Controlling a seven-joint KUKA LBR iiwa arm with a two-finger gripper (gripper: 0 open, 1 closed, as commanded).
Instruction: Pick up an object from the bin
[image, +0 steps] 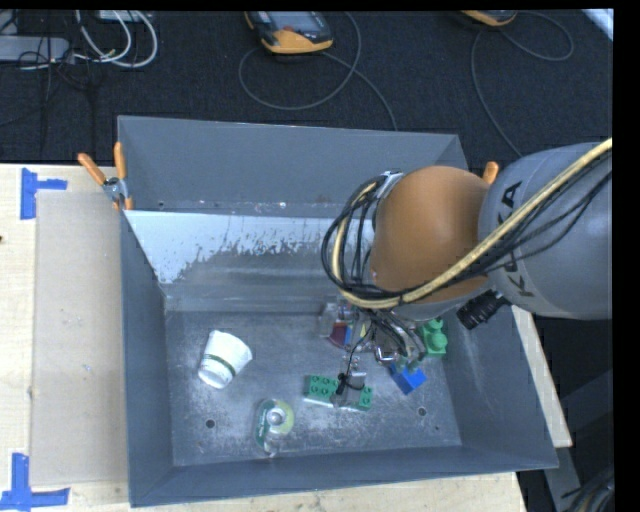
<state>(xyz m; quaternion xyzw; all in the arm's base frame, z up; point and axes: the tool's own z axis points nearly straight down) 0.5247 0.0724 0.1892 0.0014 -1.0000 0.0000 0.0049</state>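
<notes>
Gripper (350, 382): low in the grey metal bin (150, 330); grip state cannot be told.
Directly beneath gripper: flat green studded plastic brick (320, 388).
Just beside gripper: small blue plastic block (408, 379).

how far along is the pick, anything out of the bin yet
Done: the hand is down inside the bin, right at the green studded plate near the middle of the floor. In hand: nothing that I can confirm; the plate lies flat on the floor, and a grip on it cannot be made out. Left: securing a grasp and lifting out. The white cup, clear tape ring and blue block lie on the floor too.
</notes>
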